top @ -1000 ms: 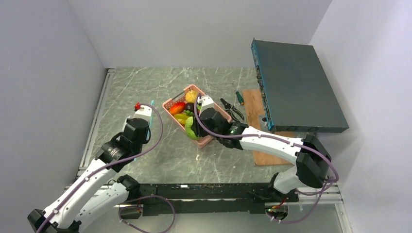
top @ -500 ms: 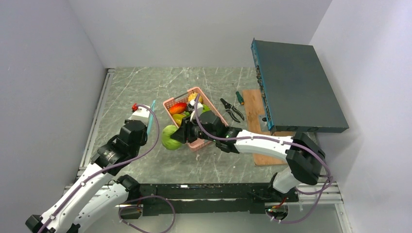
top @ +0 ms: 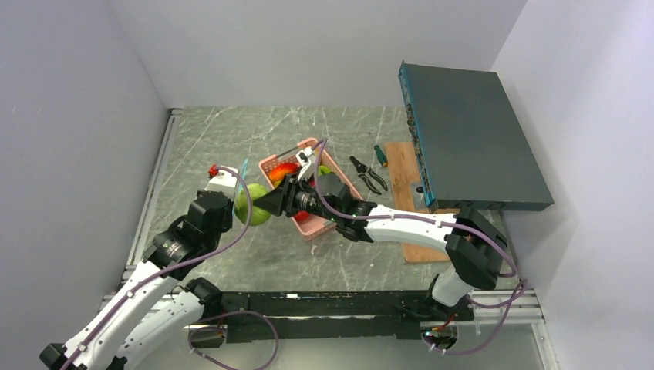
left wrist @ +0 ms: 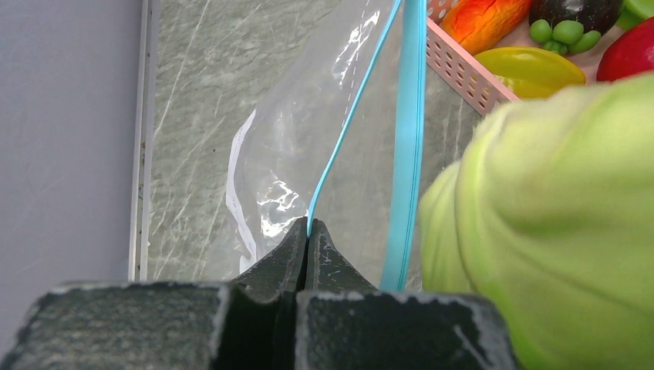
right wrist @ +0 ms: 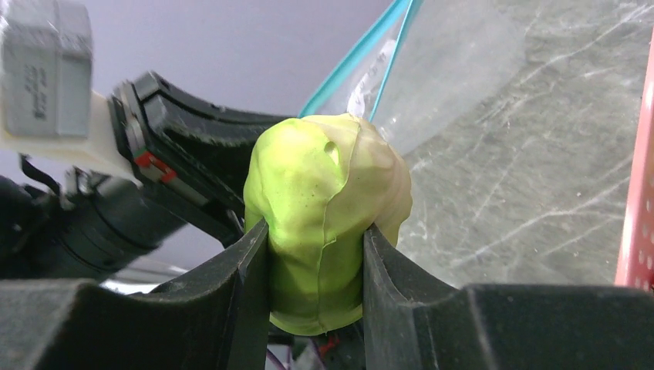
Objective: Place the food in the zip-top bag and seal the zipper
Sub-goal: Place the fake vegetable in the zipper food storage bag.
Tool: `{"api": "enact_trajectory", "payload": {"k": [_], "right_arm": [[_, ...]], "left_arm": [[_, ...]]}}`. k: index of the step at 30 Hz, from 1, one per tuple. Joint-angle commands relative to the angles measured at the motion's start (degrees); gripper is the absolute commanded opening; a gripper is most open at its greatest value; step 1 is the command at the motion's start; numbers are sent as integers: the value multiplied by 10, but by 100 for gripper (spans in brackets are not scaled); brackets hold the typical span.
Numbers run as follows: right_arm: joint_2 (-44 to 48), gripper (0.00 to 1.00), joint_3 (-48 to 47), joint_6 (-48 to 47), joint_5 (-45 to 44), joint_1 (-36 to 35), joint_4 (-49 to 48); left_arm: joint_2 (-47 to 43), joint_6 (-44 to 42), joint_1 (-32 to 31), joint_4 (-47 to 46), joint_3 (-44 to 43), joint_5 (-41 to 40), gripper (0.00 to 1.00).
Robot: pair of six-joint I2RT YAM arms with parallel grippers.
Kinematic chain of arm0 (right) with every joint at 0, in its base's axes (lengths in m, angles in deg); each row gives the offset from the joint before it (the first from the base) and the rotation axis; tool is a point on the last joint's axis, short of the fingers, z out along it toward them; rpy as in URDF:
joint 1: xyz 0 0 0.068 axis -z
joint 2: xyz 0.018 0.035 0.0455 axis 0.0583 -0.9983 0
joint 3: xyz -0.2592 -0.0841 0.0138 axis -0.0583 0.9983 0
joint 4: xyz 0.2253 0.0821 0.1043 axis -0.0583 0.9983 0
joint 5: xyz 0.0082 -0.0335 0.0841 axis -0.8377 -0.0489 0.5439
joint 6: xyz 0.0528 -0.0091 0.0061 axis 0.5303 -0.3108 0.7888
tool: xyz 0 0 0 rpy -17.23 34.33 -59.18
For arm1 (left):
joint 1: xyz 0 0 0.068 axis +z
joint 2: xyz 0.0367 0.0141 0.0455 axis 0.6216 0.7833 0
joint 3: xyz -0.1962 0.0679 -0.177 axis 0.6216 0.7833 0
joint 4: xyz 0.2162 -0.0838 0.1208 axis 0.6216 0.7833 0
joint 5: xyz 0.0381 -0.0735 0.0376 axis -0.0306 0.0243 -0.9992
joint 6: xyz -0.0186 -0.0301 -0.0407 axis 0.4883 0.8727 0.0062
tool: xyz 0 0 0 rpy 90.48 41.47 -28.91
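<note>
A pale green piece of food [right wrist: 324, 193] is clamped between the dark fingers of the right gripper [right wrist: 315, 235]. Just behind it the clear zip-top bag [right wrist: 455, 69] is held up, its teal zipper [right wrist: 351, 62] rising out of view. The left arm [right wrist: 185, 146] is seen at left, the marbled table [right wrist: 532, 185] at right, and a pink basket [right wrist: 638, 200] at the right edge.

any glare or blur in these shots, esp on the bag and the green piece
Left wrist: white glare patches on the bag, and the green piece is so near the lens it looks soft. Right wrist: the green piece is sharp, no glare. Top external: even light, soft shadows, no blur.
</note>
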Motion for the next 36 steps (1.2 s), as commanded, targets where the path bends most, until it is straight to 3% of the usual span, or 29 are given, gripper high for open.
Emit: {"api": "enact_trajectory", "payload": {"k": [1, 11, 20, 30, 36], "right_arm": [[5, 0, -18, 68, -50, 0, -91], [-76, 0, -59, 96, -61, -1, -116], [-120, 0, -79, 71, -67, -3, -79], [-176, 0, -183, -32, 77, -22, -28], [-197, 0, -253, -135, 132, -25, 90]], "left_arm": [[-1, -6, -1, -23, -11, 8, 0], [-22, -10, -1, -33, -7, 24, 0], [-33, -11, -2, -40, -5, 23, 0], [-22, -10, -1, -37, -7, 26, 0], [-30, -13, -1, -42, -5, 33, 0]]}}
